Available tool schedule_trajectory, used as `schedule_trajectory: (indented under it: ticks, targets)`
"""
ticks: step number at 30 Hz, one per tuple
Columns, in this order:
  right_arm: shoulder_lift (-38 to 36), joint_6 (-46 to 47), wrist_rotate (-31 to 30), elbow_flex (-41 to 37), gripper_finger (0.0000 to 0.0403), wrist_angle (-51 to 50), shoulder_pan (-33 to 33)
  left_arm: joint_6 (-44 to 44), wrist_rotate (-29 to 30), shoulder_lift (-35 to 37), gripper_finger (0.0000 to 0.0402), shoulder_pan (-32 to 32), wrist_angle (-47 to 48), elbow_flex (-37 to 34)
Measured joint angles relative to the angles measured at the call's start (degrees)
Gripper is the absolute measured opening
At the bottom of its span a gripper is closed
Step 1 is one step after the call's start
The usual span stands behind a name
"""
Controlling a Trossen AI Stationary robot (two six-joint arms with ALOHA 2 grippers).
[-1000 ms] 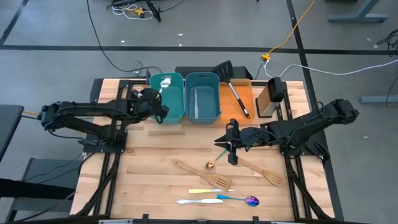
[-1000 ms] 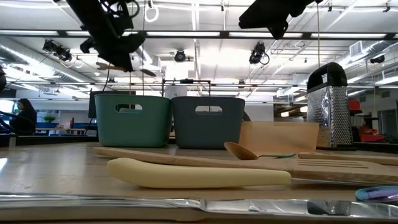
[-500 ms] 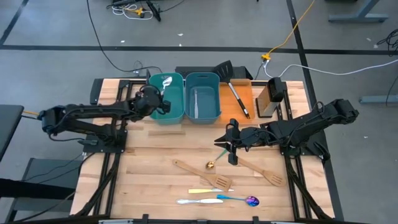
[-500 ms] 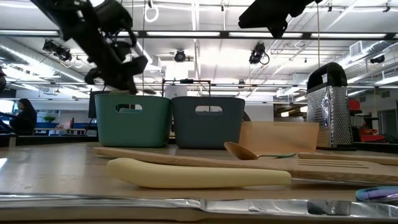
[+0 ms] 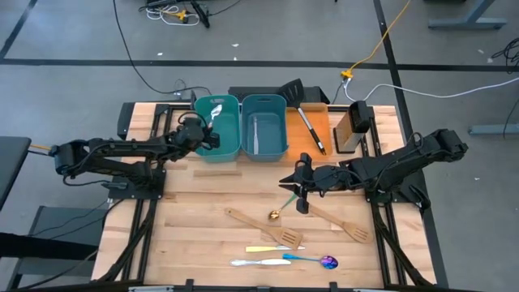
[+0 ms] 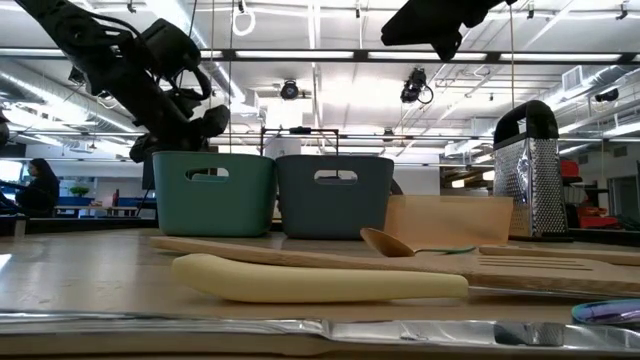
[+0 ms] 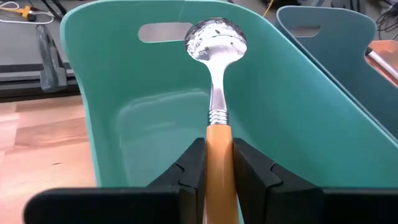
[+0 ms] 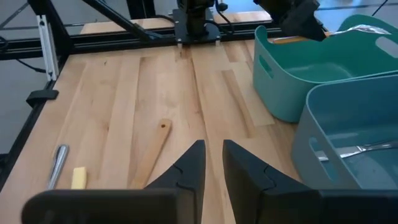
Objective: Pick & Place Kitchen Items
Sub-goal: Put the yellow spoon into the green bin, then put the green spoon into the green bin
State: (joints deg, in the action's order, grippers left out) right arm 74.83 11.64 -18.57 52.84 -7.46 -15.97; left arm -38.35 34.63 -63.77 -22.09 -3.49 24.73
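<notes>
The left claw [image 7: 217, 171] pinches a wooden-handled spoon [image 7: 216, 43] by its handle, bowl poised over the left teal bin [image 5: 223, 144] for dropping, while the right claw [image 5: 300, 192] hovers narrow and empty above the bench [image 5: 203, 219].

This is a robotics lab or test hall rather than a kitchen. The wooden tabletop [image 5: 203, 195] sits on a black metal frame on a grey concrete floor [image 5: 73, 32] with loose cables [image 5: 381, 40]. Level across it, an open ceiling with strip lights [image 6: 320, 55] and distant workstations fills the background.
</notes>
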Motion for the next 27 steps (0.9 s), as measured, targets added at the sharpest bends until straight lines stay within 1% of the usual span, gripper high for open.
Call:
schedule_trajectory:
  ticks: [4, 9, 12, 20, 24, 27]
  targets:
    - [0.0, 0.02, 0.0, 0.0, 0.0068, 0.49, 0.0, 0.0, -0.02, 0.0, 0.0063, 0.0, 0.02, 0.0]
    - [0.0, 0.02, -0.04, 0.0, 0.0068, 1.11, 0.0, 0.41, -0.09, 0.0, 0.0096, 0.0, 0.0, 0.0]
    - [0.0, 0.13, -0.04, 0.0, 0.0068, 1.07, 0.0, 1.75, -0.72, 0.0, 0.0107, 0.02, 0.0, 0.0]
    - [0.0, 1.12, -0.04, 0.0, 0.0068, 1.07, 0.01, 2.25, -1.18, 0.0, 0.0112, 0.02, 0.0, 0.0]
    - [0.0, 1.38, -0.04, 0.0, 0.0068, 1.05, 0.0, 6.07, -1.33, 0.0, 0.0113, 0.13, -0.34, 0.0]
    - [0.0, 1.38, -0.04, 0.0, 0.0068, 1.05, 0.0, 9.36, -3.29, 0.0, 0.0114, 0.13, -1.52, 0.0]
